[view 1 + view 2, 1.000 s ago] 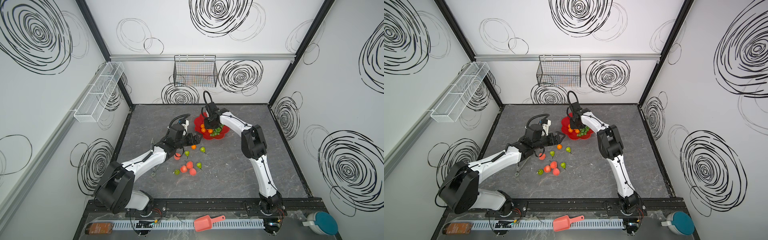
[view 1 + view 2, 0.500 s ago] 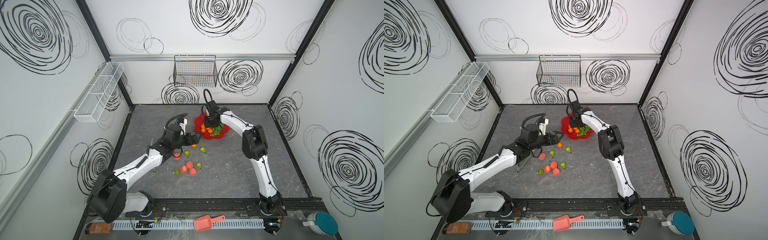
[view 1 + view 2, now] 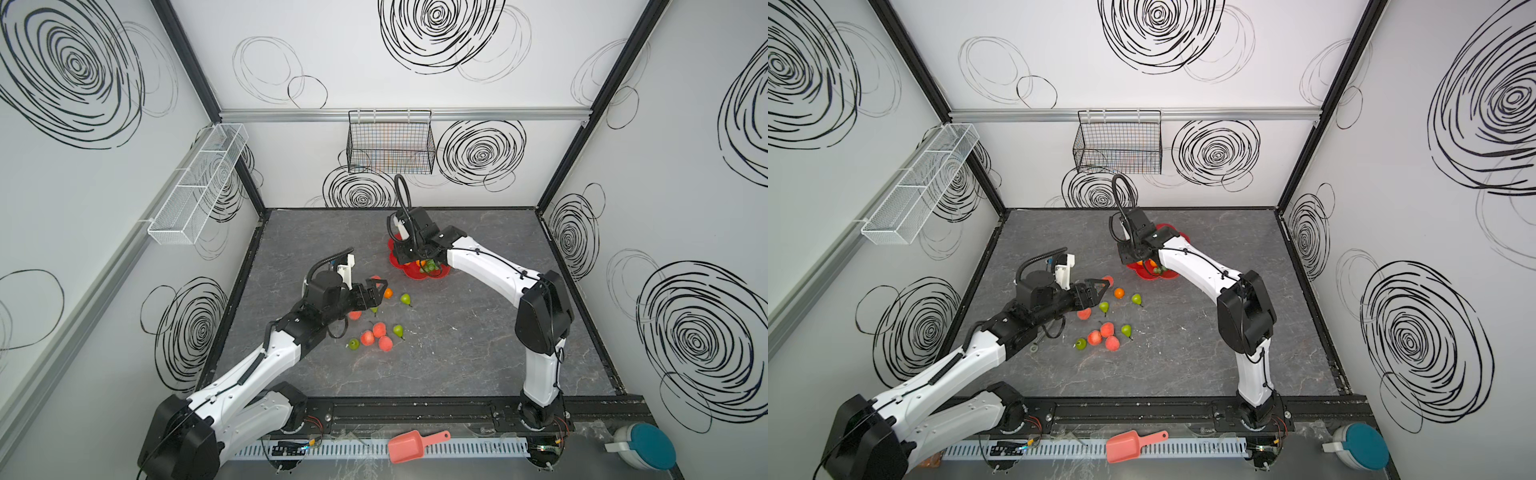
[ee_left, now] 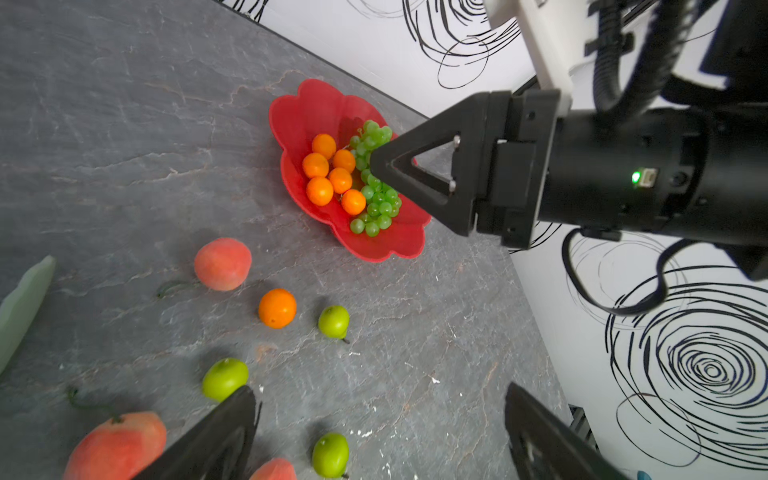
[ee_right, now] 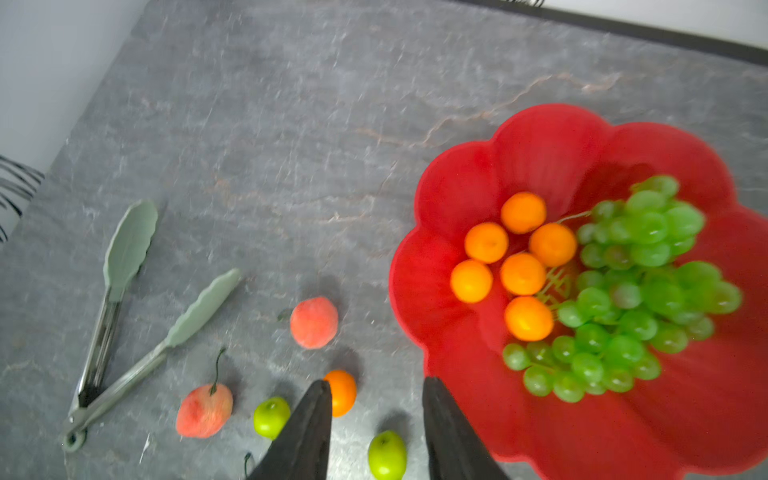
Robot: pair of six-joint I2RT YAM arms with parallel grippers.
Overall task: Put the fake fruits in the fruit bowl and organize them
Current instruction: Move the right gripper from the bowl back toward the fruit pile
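The red flower-shaped fruit bowl [image 5: 540, 145] [image 4: 324, 108] [image 3: 441, 272] stands at the back middle and holds several oranges [image 5: 523, 274] and a bunch of green grapes [image 5: 648, 282]. My right gripper [image 5: 376, 382] [image 4: 374, 164] hovers over the bowl's near-left rim, open and holding nothing. Loose fake fruits lie in front of the bowl: an orange [image 4: 277, 308] [image 3: 387, 293], peaches [image 3: 378, 330] [image 4: 223, 264] and pears [image 3: 405, 298] [image 4: 333, 322]. My left gripper [image 4: 377, 386] [image 3: 380, 289] hangs open above them, next to the loose orange, with nothing in it.
Pale green tongs [image 5: 124, 257] lie on the table left of the loose fruits, near the left arm. A black wire basket [image 3: 390, 143] hangs on the back wall and a white mesh shelf [image 3: 199, 187] on the left wall. A salmon-pink scoop [image 3: 409, 444] lies at the front rail.
My left arm has drawn back toward the front left, away from the bowl, with its gripper still open. The right gripper has stayed at the bowl and shifted only slightly.
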